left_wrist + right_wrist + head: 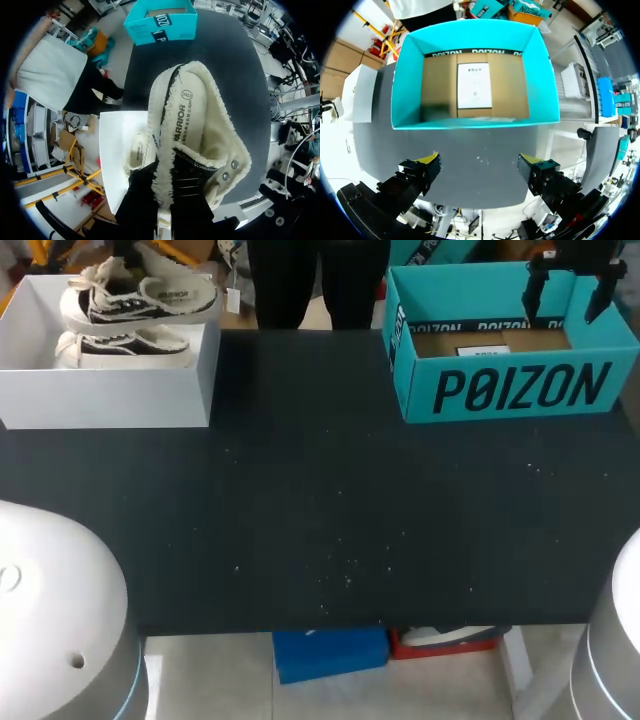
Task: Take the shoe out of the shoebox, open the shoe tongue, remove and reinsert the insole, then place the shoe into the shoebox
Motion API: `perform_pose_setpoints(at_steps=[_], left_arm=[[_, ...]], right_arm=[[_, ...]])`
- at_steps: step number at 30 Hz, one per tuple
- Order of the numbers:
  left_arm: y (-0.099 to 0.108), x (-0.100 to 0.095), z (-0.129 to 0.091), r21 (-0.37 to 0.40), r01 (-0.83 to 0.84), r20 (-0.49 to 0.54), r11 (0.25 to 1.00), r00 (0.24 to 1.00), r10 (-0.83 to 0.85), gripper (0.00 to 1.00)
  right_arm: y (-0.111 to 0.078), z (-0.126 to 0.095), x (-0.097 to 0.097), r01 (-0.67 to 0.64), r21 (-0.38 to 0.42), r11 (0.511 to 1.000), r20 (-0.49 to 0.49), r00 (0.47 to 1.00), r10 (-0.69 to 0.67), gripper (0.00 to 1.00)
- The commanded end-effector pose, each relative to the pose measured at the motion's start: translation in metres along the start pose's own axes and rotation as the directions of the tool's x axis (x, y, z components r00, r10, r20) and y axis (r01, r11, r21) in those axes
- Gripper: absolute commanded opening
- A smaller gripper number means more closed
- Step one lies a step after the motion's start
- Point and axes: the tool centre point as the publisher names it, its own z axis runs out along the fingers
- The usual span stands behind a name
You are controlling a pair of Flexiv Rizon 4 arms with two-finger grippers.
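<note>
Cream fleece-lined shoe [140, 295] with black side panels hangs above the white shoebox [110, 390], at 10 o'clock on the table [320, 530]; lifted clear of the box. In the left wrist view it is pressed right up against the left gripper [165, 212], and that gripper has hold of it and stands all but shut

Risks, as judged from here:
- If the hold is only on laces or soft collar, the shoe may slip or tip heel-down on the lift.

Long axis runs 9 to 3 o'clock in the head view. Toe and laces point to 9, open collar and heel to 3, sole down, roughly level. In the left wrist view the lace end is nearest the gripper, the insole [187, 115] shows inside, and the heel points away toward the teal box [161, 22]. The shoe hangs clear of the second shoe

Teal box stands at 2 o'clock on the table, well apart from the white one. Right gripper [480, 160] hovers over its near wall, spread wide and holding nothing, with the cardboard floor and a paper label ahead of it
</note>
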Motion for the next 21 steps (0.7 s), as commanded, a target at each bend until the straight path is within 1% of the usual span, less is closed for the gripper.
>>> perform_pose_setpoints(at_steps=[1,3,7,10,13,17,20,21], left_arm=[[-0.046,0.076,-0.08,-0.017,-0.013,0.118,1.0,0.993,0.015,0.0],[-0.073,0.099,-0.08,0.0,-0.025,0.096,1.0,0.995,0.024,0.0],[-0.124,0.145,-0.073,0.013,-0.041,0.045,0.999,0.998,0.04,0.0],[-0.155,0.175,-0.066,0.014,-0.047,0.002,0.999,0.999,0.047,0.0],[-0.179,0.205,-0.056,-0.003,-0.055,-0.028,0.998,0.998,0.055,0.0],[-0.203,0.243,-0.034,0.021,-0.083,-0.083,0.996,0.993,0.084,0.0],[-0.215,0.262,-0.011,0.029,-0.081,-0.126,0.996,0.988,0.085,0.0],[-0.218,0.266,-0.004,0.017,-0.083,-0.133,0.996,0.988,0.085,0.0]], right_arm=[[0.0,0.0,0.0,0.0,0.001,1.0,0.001,1.0,0.0,1.0],[0.0,0.0,0.0,0.0,0.001,1.0,0.001,1.0,0.0,1.0],[0.0,0.0,0.0,0.0,0.001,1.0,0.001,1.0,0.0,1.0],[0.0,0.0,0.0,0.0,0.001,1.0,0.001,1.0,0.0,1.0],[0.0,0.0,0.0,0.0,0.001,1.0,0.001,1.0,0.0,1.0],[0.0,0.0,0.0,0.0,0.001,1.0,0.001,1.0,0.0,1.0],[0.0,0.0,0.0,0.0,0.001,1.0,0.001,1.0,0.0,1.0],[0.0,0.0,0.0,0.0,0.001,1.0,0.001,1.0,0.0,1.0]])
